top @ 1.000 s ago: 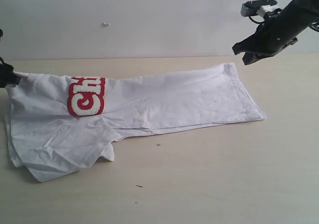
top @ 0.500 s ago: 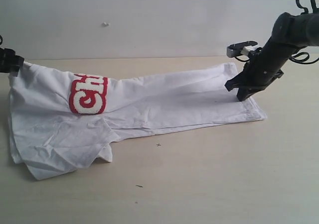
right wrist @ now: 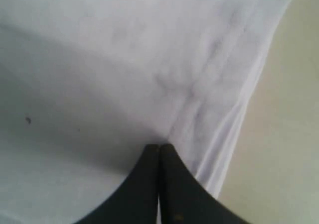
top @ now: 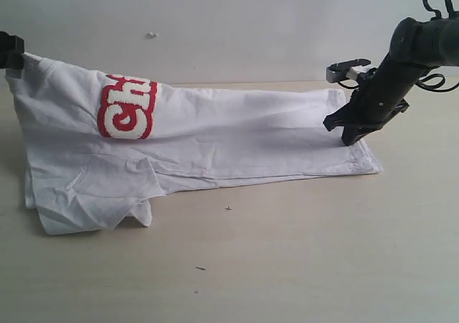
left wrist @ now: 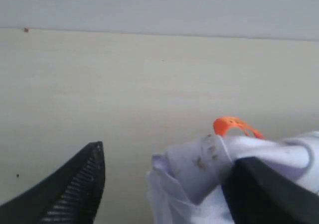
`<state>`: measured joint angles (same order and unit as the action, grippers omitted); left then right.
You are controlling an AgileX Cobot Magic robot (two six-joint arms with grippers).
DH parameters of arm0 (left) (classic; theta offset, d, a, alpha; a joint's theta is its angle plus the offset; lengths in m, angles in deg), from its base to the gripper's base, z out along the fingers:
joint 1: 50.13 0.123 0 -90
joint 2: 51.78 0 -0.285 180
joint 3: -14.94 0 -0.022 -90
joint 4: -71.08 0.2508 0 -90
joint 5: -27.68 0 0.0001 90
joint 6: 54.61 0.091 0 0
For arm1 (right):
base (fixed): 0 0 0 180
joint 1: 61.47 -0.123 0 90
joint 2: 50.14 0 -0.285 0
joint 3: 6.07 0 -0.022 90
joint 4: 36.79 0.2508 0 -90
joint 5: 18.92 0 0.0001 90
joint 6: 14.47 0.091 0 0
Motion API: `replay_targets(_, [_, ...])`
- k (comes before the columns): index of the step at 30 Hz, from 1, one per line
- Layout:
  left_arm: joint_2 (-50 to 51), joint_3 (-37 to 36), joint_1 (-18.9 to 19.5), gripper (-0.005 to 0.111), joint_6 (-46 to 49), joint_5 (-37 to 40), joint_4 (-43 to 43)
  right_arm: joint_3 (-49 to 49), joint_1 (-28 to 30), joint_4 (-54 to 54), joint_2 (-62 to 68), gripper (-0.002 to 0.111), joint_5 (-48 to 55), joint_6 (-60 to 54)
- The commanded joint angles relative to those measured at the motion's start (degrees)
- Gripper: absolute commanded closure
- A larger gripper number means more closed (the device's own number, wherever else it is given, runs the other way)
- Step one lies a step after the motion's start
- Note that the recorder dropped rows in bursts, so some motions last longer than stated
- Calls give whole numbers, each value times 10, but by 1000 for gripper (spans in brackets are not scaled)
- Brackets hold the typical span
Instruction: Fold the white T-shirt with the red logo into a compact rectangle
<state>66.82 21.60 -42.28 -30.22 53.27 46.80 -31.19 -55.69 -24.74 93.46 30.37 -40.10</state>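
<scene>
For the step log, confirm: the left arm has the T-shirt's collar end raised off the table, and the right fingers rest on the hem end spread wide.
One error: the fingers of the right gripper are shut tip to tip, not spread; the right wrist view shows it. The left gripper does have the white T-shirt raised by its collar end, and the right rests on the hem end.

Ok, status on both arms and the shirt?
Left gripper holds white T-shirt collar end raised, clamp unclear. Right gripper jaws shut, pressing hem end. Nothing blocking.

matt cloth t-shirt (top: 237, 140), fuzzy red logo (top: 127, 108)
</scene>
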Motion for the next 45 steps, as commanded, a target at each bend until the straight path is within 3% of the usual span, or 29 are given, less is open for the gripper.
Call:
replay_targets(1, [0,4,23,43,19,63,-9,1,2,-22,9,108,9,3])
replay_targets(8, [3,34,60,43,74,179,-52,1,2,-22,9,108,21,3])
replay_targets(17, [4,48,70,43,185,185,-251,1,2,-27,9,108,24,3])
replay_targets(23, [9,50,74,43,187,209,-279,1,2,-48,9,108,34,4])
replay_targets(29, [22,96,107,43,156,340,-278,1,2,-48,9,108,37,4])
replay_targets(35, [19,100,132,43,149,344,-282,1,2,-48,9,108,40,4])
replay_targets(42, [19,100,161,43,196,387,-434,1,2,-48,9,108,40,4])
replay_targets(45, [19,100,167,43,206,393,-453,1,2,-48,9,108,41,4])
